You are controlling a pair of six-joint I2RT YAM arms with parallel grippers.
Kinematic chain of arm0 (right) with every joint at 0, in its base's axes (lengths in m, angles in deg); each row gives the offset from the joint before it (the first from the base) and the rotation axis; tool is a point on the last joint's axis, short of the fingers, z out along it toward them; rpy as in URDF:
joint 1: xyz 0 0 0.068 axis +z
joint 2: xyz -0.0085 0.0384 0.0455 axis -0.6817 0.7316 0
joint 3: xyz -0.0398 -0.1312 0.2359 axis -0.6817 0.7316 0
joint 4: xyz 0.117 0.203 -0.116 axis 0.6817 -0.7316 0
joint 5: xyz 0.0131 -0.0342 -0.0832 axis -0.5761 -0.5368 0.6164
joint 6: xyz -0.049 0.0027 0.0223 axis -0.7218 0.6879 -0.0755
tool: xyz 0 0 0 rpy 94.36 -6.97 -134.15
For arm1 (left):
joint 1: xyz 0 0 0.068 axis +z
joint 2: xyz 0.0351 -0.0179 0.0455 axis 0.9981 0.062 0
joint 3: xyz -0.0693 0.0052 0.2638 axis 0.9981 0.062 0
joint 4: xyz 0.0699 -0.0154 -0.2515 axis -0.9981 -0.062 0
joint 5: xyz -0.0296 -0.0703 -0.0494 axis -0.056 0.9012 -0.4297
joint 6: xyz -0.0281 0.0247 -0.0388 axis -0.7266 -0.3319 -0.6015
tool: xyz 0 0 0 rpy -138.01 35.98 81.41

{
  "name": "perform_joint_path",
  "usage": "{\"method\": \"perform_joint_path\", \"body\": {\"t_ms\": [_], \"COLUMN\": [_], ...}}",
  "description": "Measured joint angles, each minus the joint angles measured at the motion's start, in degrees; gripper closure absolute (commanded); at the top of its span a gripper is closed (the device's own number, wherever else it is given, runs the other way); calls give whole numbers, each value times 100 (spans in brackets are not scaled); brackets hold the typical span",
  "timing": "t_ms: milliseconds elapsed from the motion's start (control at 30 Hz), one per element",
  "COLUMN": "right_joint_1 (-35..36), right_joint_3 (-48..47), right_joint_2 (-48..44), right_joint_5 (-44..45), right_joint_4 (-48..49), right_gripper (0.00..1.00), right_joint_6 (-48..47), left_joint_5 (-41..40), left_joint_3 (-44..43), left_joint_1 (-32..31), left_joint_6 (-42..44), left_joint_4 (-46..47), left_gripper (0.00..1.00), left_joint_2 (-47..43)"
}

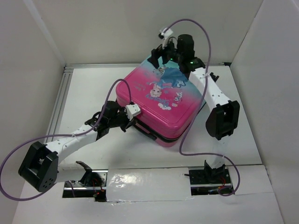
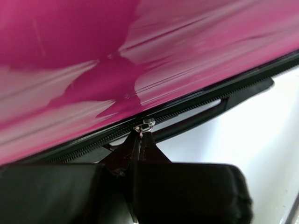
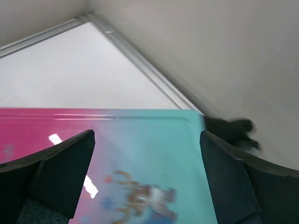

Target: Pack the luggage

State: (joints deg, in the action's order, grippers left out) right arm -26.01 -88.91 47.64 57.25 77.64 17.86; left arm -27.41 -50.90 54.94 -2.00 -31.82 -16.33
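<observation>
The luggage (image 1: 161,105) lies flat with its two shells together, printed side up, turned diagonally at the far centre. The glossy hard shell fades from pink at near-left to teal at far-right, with cartoon figures.

The small pink-to-teal hard-shell suitcase (image 1: 159,100) is lying flat on the white desk (image 1: 93,88), centred but slightly toward twelve o'clock. The left arm (image 1: 70,142) is extending in from seven o'clock, its jaws sitting at the small metal zipper pull (image 2: 148,123) on the suitcase's eight o'clock edge. The right arm (image 1: 212,93) is holding its jaws above the twelve o'clock corner.
</observation>
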Motion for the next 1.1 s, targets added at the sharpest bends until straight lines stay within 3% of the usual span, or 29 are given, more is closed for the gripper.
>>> {"method": "perform_joint_path", "body": {"t_ms": [167, 367, 467, 667, 800, 967, 1100], "right_joint_1": [846, 1451, 1700, 2321, 2592, 2723, 2780], "right_joint_3": [-46, -1147, -1204, -1751, -1803, -1558, -815], "right_joint_2": [-2, 761, 1075, 2264, 2487, 2494, 2216], "right_joint_5": [-315, -153, 396, 2568, 3917, 4717, 4804], "right_joint_4": [-212, -343, -236, 17, 396, 951, 1729], "right_gripper": [0, 0, 0, 0, 0, 0, 0], "right_joint_6": [-483, -527, -258, 267, 361, -90, -901], "left_joint_5": [-278, -243, -269, -315, -323, -365, -382], "left_joint_3": [31, 48, 92, 92, 94, 107, 111], "left_joint_1": [98, 96, 26, -15, -37, -48, 31], "left_joint_6": [-103, -229, -273, -271, -267, -269, -271], "left_joint_4": [-83, -33, 92, 103, 114, 131, 131], "left_gripper": [100, 100, 100, 100, 100, 100, 100], "left_joint_2": [-118, -116, -81, -33, -2, -2, -2]}}
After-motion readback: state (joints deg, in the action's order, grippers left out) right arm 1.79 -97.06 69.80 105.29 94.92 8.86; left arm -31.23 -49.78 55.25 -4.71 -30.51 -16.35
